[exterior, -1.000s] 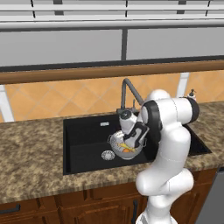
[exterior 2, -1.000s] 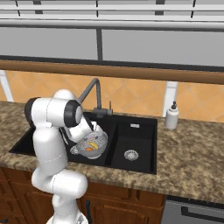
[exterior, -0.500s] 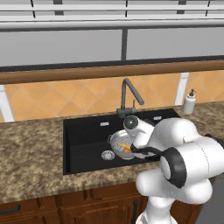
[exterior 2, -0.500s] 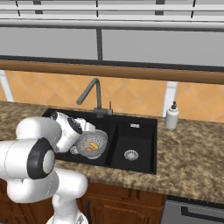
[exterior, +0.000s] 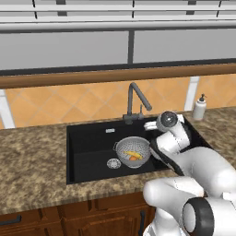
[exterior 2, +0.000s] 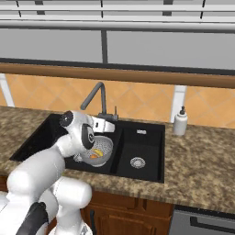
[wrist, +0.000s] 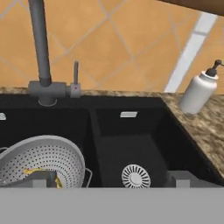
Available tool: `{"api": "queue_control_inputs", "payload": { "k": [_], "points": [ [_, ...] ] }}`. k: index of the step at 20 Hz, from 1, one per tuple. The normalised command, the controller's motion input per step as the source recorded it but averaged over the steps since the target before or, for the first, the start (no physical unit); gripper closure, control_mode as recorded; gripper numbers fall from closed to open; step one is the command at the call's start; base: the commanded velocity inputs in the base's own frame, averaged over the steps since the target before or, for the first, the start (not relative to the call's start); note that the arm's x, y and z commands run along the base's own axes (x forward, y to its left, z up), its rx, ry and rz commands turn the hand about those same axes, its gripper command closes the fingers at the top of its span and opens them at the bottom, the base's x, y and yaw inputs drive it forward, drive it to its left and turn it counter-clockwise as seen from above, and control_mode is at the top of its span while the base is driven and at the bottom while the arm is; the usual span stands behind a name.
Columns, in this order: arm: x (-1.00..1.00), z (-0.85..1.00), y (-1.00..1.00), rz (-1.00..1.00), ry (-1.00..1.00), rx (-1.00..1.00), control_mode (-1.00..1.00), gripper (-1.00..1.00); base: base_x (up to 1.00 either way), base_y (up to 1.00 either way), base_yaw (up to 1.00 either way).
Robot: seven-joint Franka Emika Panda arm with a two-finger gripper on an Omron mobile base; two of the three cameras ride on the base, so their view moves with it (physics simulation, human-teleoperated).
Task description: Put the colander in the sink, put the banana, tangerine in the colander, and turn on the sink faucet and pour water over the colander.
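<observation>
Hand view gives you the fingers (wrist: 111,178) spread wide, nothing between them, hovering over the black sink (wrist: 131,144). One fingertip sits over the colander (wrist: 41,159), the other over the smaller basin, near its round drain (wrist: 135,176). You can see the colander in the large basin, upright, with the banana (exterior: 132,154) and the tangerine (exterior: 134,158) inside it. Sink faucet (wrist: 41,52) stands behind the colander, its neck bent out over the large basin. White soap dispenser (wrist: 199,92) is on the table, beyond the sink's far end.
</observation>
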Motion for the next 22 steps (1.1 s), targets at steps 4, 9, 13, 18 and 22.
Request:
{"api": "queue_control_inputs", "payload": {
  "k": [4,9,13,18,22],
  "points": [
    [0.03,0.31,-1.00,0.18,0.12,0.17,-1.00,-1.00,0.00,0.00,0.00],
    [0.05,0.00,-0.89,0.42,0.06,0.17,-1.00,-1.00,0.00,0.00,0.00],
    [0.41,0.10,-0.50,0.42,-0.05,0.25,-1.00,-1.00,0.00,0.00,0.00],
    [0.22,0.00,0.00,0.10,-0.03,0.13,-1.00,-1.00,0.00,0.00,0.00],
    [0.94,0.04,0.05,0.00,0.04,0.00,-1.00,-1.00,0.00,0.00,0.00]
  ]
}}
